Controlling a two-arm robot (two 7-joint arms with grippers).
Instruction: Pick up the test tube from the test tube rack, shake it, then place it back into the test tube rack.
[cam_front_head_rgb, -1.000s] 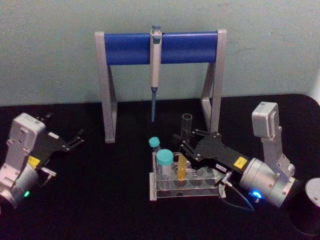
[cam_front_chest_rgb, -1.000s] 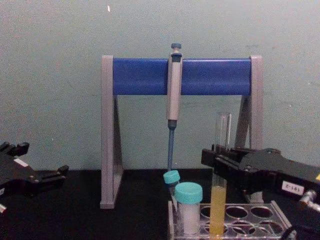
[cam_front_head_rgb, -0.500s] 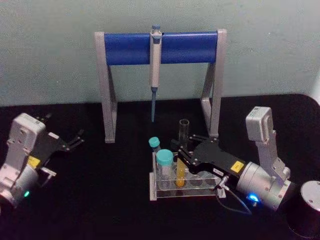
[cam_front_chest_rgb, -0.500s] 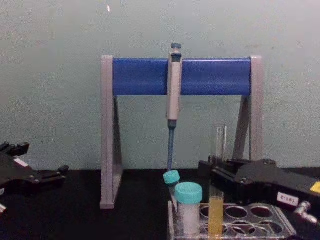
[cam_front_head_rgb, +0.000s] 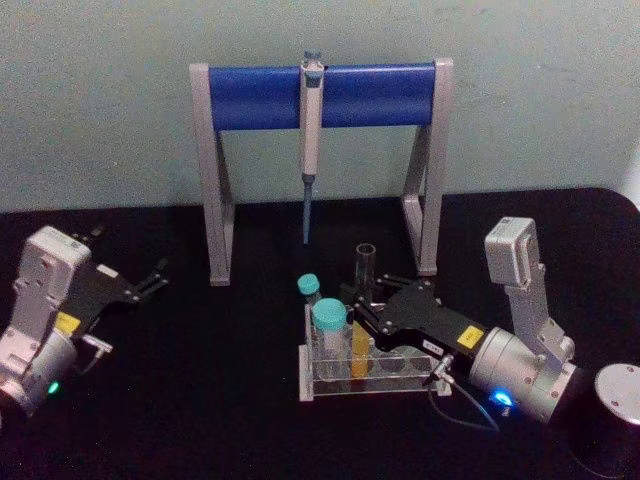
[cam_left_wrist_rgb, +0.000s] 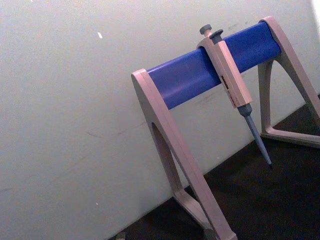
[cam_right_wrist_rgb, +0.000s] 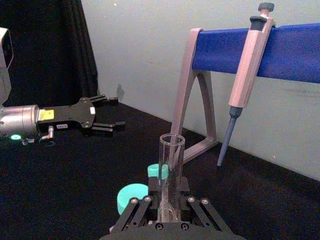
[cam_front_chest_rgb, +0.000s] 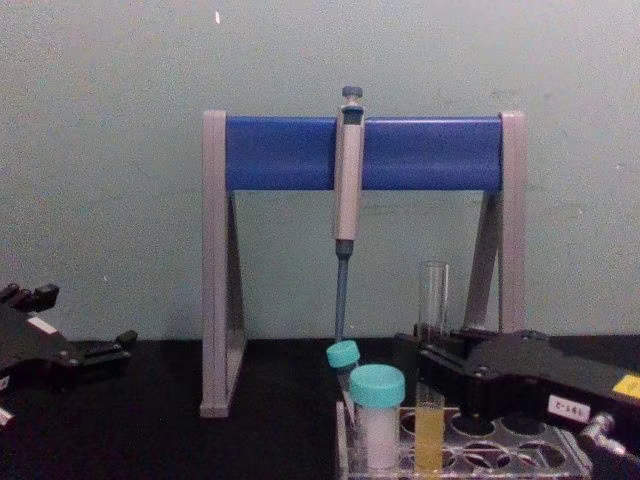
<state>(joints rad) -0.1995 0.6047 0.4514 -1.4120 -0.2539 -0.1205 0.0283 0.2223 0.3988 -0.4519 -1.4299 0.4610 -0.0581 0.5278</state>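
While the left gripper (cam_front_head_rgb: 152, 279) rests idle with fingers spread over the black desk (cam_front_head_rgb: 200, 400), the tall clear glass test tube (cam_front_head_rgb: 363, 300) with yellow liquid stands upright in the low clear plastic test tube rack (cam_front_head_rgb: 370, 375), beside two teal-capped tubes (cam_front_head_rgb: 328, 325), the right gripper (cam_front_head_rgb: 368, 303) fingers clasping it.
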